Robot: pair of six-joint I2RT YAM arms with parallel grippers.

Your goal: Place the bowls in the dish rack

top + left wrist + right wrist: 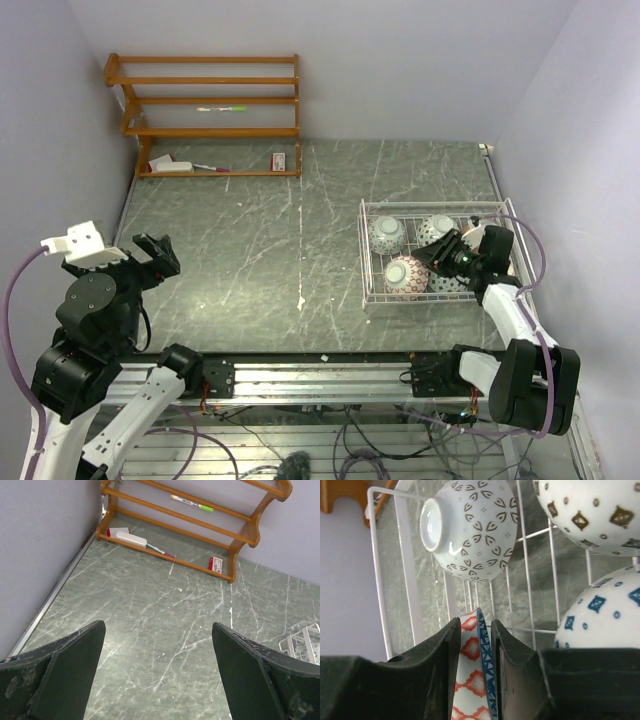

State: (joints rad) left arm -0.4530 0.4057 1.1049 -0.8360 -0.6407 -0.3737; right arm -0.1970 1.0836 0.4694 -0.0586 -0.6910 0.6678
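Observation:
The white wire dish rack [363,262] stands at the right. In it are a black-and-white bowl [387,233], a beige-brown bowl [436,229], a red bowl [406,275], a blue bowl [452,284] and a pinkish bowl [477,234] partly behind my arm. My right gripper [435,256] reaches into the rack. In the right wrist view it [475,624] is opening around the rim of the red-patterned bowl [470,680]. The black-and-white bowl [472,527], the beige-brown bowl [590,510] and the blue bowl [605,612] lie around it. My left gripper [160,254] is open and empty at the far left [157,626].
An orange wooden shelf [210,112] stands at the back left against the wall, with a marker, a white block and a small red item on it. Purple walls close in the left, back and right. The rack's wires [375,555] surround my right fingers.

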